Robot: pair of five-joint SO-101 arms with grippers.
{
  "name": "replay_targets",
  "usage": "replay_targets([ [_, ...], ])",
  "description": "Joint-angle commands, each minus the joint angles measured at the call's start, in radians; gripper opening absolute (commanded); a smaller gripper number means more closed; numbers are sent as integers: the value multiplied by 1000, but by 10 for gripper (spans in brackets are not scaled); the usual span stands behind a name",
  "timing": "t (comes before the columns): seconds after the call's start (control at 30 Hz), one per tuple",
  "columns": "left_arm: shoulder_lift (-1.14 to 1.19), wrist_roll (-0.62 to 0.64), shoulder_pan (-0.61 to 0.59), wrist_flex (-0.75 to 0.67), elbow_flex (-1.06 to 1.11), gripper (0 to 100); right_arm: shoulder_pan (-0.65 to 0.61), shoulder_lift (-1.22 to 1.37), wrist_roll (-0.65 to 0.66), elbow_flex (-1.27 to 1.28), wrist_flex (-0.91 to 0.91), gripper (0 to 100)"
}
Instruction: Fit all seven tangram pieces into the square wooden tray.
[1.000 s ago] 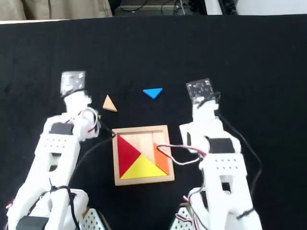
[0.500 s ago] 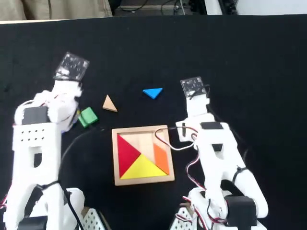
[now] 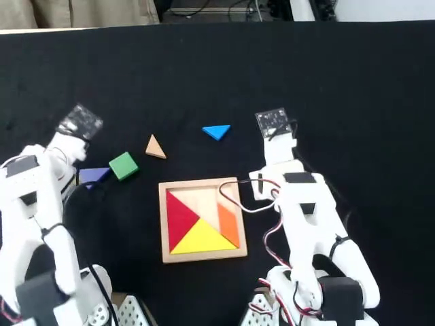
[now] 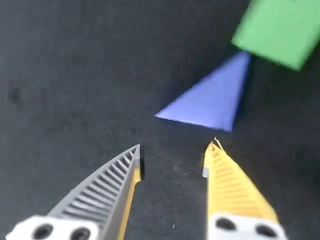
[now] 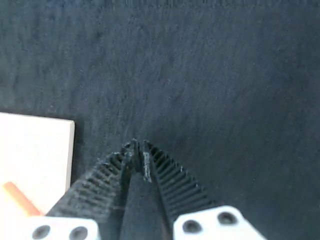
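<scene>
The square wooden tray (image 3: 164, 227) holds a red triangle (image 3: 178, 216), a yellow triangle (image 3: 202, 239) and an orange piece (image 3: 230, 224). Left of it on the cloth lie a green square (image 3: 123, 165) and a violet triangle (image 3: 92, 175). A tan triangle (image 3: 155, 147) and a blue triangle (image 3: 217, 131) lie beyond the tray. My left gripper (image 4: 174, 148) is open just short of the violet triangle (image 4: 210, 100), with the green square (image 4: 277, 30) past it. My right gripper (image 5: 135, 148) is shut on nothing beside the tray's corner (image 5: 37, 145).
Black cloth covers the table. The left arm (image 3: 34, 197) stands at the far left and the right arm (image 3: 302, 204) rises right of the tray, a cable looping over the tray's right rim. Both arm bases stand at the near edge.
The left arm has swung back to the left, uncovering the green square and then the violet triangle. The right arm shifted a little toward the tray a second ago and has since kept still.
</scene>
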Motion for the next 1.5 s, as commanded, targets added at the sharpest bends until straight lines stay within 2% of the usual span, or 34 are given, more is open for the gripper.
replay_targets([
  [0.0, 64, -192, 13, 17, -7, 212, 15, 7, -3, -33, -44, 12],
  [0.4, 135, -216, 68, -239, -8, 212, 2, 7, -2, -31, -48, 12],
  [0.57, 230, -361, 44, -256, -18, 212, 2, 7, -2, -31, -49, 12],
  [0.73, 318, -371, 33, -247, -113, 184, 2, 7, -2, -31, -49, 12],
  [0.9, 388, -387, 61, -123, -142, 185, 2, 7, -2, -31, -49, 12],
  [1.07, 388, -552, 30, 78, -143, 181, 2, 7, 6, -31, -49, 12],
  [1.17, 370, -605, 2, 155, -136, 180, 0, 7, 40, -31, -49, 12],
  [1.3, 347, -626, 13, 284, -134, 180, 0, 7, 40, -30, -49, 12],
  [1.47, 267, -614, 102, 384, -128, 180, 0, 7, 40, -28, -49, 12],
])
